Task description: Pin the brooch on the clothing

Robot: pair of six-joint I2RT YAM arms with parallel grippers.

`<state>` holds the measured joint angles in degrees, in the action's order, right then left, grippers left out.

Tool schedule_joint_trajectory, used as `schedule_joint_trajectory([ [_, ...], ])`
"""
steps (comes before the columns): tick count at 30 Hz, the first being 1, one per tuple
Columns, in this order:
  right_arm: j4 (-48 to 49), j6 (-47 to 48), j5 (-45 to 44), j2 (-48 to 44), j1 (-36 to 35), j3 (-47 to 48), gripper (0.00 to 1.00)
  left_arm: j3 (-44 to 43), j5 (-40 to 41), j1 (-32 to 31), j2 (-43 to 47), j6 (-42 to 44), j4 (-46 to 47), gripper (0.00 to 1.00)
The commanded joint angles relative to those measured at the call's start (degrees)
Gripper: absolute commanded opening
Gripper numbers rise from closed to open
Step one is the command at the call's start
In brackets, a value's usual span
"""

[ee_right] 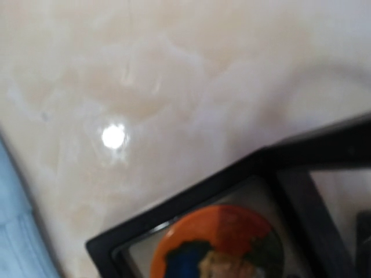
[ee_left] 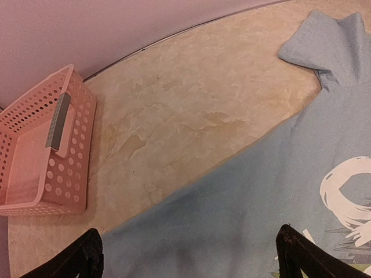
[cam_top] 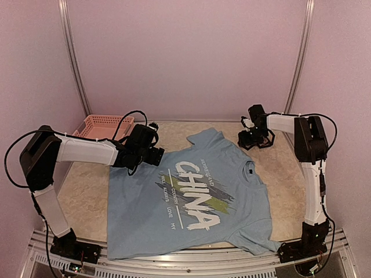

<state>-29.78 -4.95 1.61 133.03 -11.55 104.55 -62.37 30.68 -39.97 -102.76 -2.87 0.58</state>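
Note:
The clothing, a light blue T-shirt (cam_top: 191, 197) with white "CHINA" lettering, lies flat on the table. My left gripper (cam_top: 152, 153) hovers over its upper left part, open, and its dark fingertips (ee_left: 87, 258) stand wide apart above bare blue cloth (ee_left: 243, 214). The brooch (ee_right: 217, 246), round and orange with a blue and red picture, sits inside a black framed case (ee_right: 185, 208). That case (cam_top: 255, 139) is at the back right beside the shirt's sleeve, with my right gripper (cam_top: 254, 132) right at it. The right fingers are hidden, so its grip is unclear.
A pink perforated basket (cam_top: 105, 125) stands at the back left corner and has a grey handle (ee_left: 58, 121). Bare marble tabletop (ee_left: 191, 110) lies between the basket and the shirt. Walls close in behind and on both sides.

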Motion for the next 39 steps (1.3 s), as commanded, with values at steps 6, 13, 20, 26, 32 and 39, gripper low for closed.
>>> schedule_joint_trajectory([
  [6, 1.32, 1.22, -1.15, 2.42, 0.49, 2.5, 0.71, 0.63, 0.27, -0.29, -0.55, 0.58, -0.41, 0.99],
  [13, 4.88, 2.35, -2.54, -0.64, 0.43, 1.56, 0.75, 0.45, 0.26, -0.27, -0.77, 0.59, -0.4, 0.99],
  [20, 3.0, 2.33, -4.71, 2.83, 0.39, 6.07, 0.76, 0.54, 0.18, -0.22, -1.2, 0.69, -0.4, 0.99],
  [26, 1.04, 2.44, -4.03, 5.48, 0.41, 9.42, 0.77, 0.62, 0.18, -0.18, -1.63, 0.66, -0.4, 0.99],
  [32, -0.01, 2.64, -2.64, 6.6, 0.43, 8.48, 0.74, 0.85, -0.07, -0.1, -1.8, 0.55, -0.4, 0.99],
  [39, -1.52, 2.39, -1.69, 8.91, 0.61, 9.36, 0.67, 0.8, -0.27, -0.03, -1.92, 0.64, -0.4, 0.99],
])
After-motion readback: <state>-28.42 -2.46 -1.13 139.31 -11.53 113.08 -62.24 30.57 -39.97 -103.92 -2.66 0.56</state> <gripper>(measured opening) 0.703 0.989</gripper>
